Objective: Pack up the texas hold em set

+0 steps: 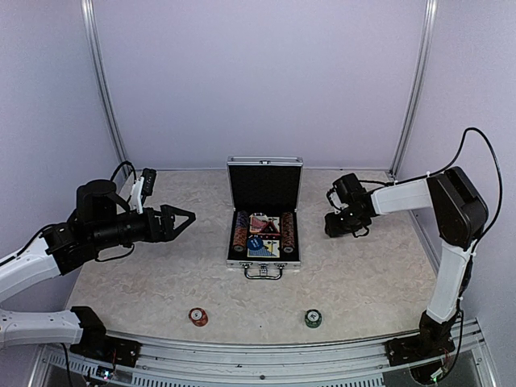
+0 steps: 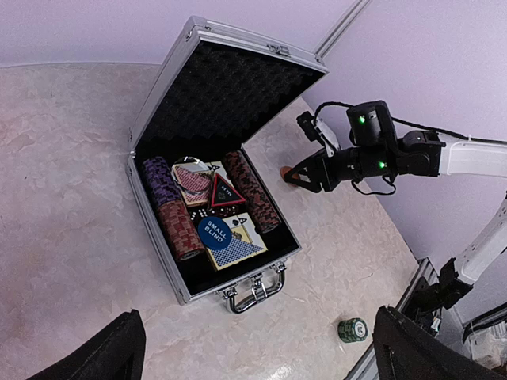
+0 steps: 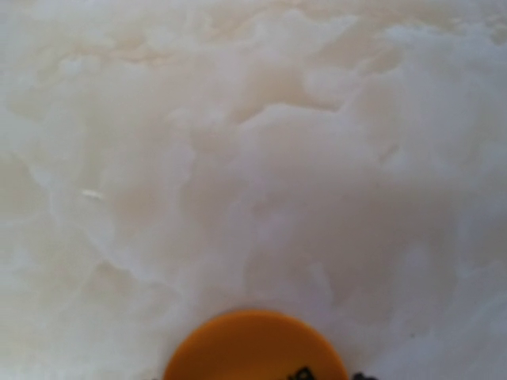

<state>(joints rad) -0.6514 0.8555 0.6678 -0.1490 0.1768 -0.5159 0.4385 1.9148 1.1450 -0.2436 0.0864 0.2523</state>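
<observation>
Top external view: the silver case [image 1: 238,264] of the hold 'em set sits open, its black-lined lid [image 1: 264,185] upright at the back, with packing judged well along but unfinished.

Inside the case, the left wrist camera shows chip stacks [image 2: 181,229] along both sides. Between them lie a red card deck [image 2: 192,178], a blue card deck [image 2: 234,245], the red-black triangle marker [image 2: 223,191] and a blue disc marked SMALL BLIND [image 2: 214,232].

Two pieces are outside it, on the table well in front of the case. A red chip stack [image 1: 198,316] sits off its front left corner and a green chip stack [image 1: 313,318] off its front right.

To the right of the case, the right gripper [image 2: 291,174] hangs low over the table, closed on an orange disc [image 3: 255,348] that shows at its tip. To the left of the case, the left gripper [image 1: 187,222] points toward it with its fingers spread wide, holding nothing.

By these pictures, what is left is to stow the orange disc and the two loose stacks, then lower the lid. Whether free slots for them exist inside the case cannot be told.
</observation>
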